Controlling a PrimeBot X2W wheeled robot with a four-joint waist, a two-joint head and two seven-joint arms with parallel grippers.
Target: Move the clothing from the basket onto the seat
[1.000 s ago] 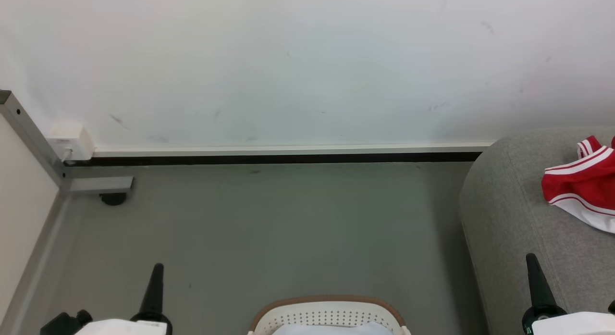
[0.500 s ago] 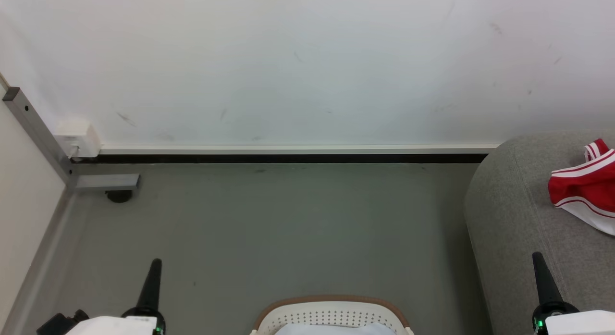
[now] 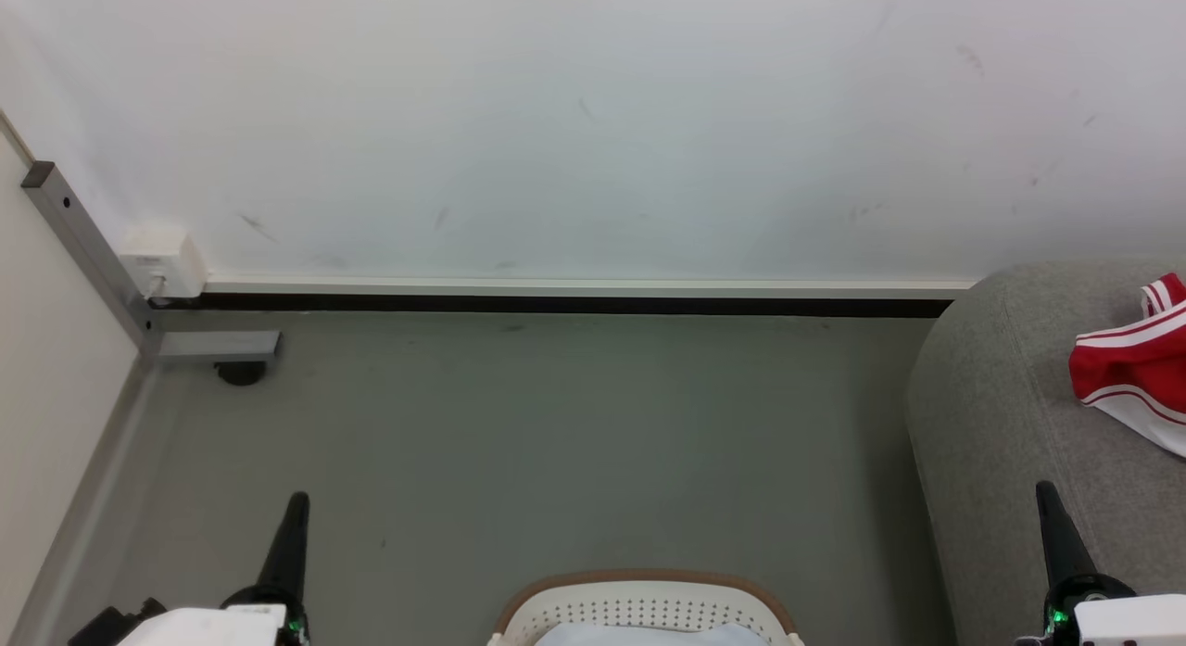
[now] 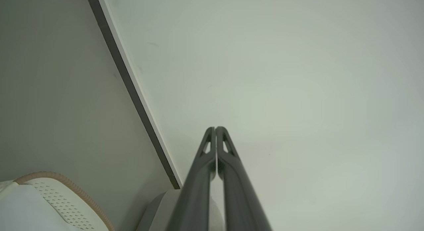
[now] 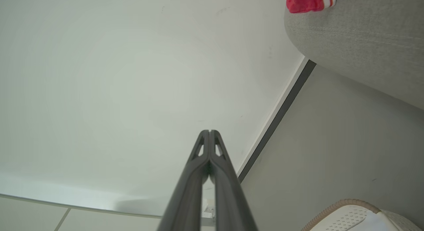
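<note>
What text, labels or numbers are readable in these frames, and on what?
None readable. The jersey on the couch shows plain red and white fabric with striped trim. The wall box and basket carry no legible marking.

basket (image 3: 646,609) front centre, seat (image 3: 1010,424) right — clothing (image 3: 1132,373) on it

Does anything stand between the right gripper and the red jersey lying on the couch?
Nothing visible does. Only bare fabric of the couch lies between the shut right gripper and the red jersey, which already lies on it.
</note>
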